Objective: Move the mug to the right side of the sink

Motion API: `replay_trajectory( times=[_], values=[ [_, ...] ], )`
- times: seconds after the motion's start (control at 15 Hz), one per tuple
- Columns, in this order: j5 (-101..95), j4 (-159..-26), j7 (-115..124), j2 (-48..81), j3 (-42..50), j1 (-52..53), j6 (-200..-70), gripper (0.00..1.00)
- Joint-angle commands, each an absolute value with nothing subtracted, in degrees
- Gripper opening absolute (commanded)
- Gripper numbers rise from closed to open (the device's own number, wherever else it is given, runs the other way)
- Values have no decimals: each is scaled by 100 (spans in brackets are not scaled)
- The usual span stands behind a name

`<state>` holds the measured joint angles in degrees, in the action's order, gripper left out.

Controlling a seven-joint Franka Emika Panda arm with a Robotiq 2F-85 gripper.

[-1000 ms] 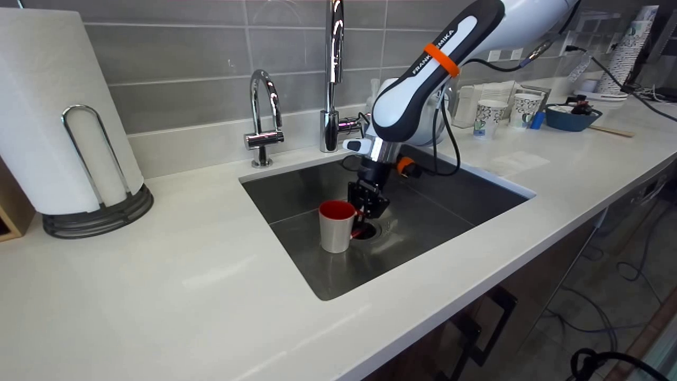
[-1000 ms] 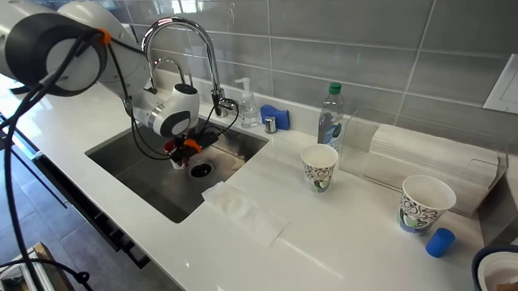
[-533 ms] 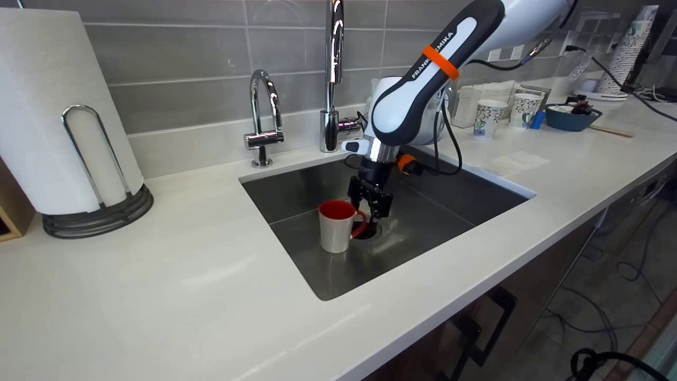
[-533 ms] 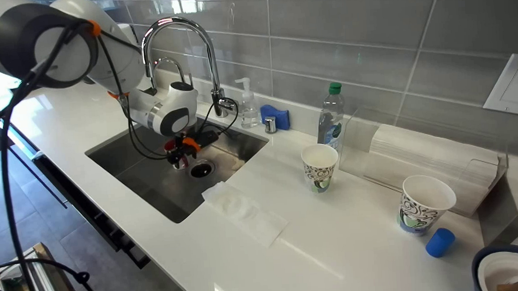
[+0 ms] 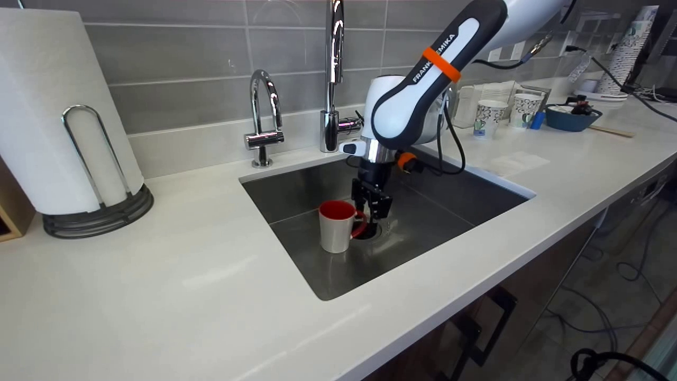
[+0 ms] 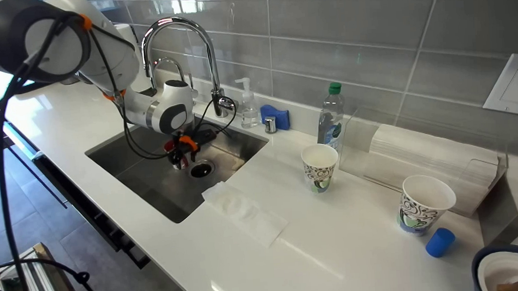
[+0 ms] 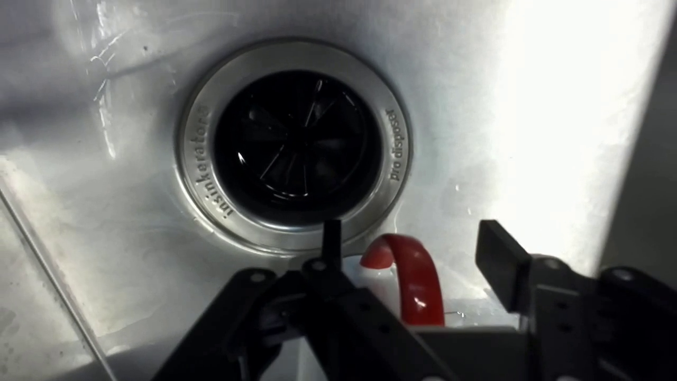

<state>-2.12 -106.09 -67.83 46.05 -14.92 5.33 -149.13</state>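
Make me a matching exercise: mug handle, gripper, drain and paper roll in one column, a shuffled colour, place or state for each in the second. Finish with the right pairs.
Column one
1. Mug handle
2. Gripper
3. Drain
4. Paper roll

Column two
A. jaws apart
B. on a wire stand
C. red
D. in the floor of the sink

Right pairs: 1-C; 2-A; 3-D; 4-B

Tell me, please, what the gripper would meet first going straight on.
Probably the mug's red handle: the wrist view shows it between the open fingers; depth is unclear, so perhaps the sink floor.
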Motion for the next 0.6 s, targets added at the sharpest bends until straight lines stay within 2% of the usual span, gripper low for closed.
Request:
replay_trajectory(
  times=[0.0, 0.07, 0.13, 0.2, 0.33, 0.53],
  values=[
    [-502, -10512, -6480, 4570, -1411, 651, -14746, 38],
    [-526, -10505, -6461, 4575, -1419, 649, -14755, 30],
    [-552, -10481, -6472, 4593, -1427, 644, -14773, 47],
    [-566, -10457, -6470, 4610, -1431, 640, -14773, 50],
    [-603, -10427, -6460, 4622, -1422, 656, -14779, 53],
    [-662, -10383, -6443, 4646, -1416, 696, -14766, 50]
  ],
)
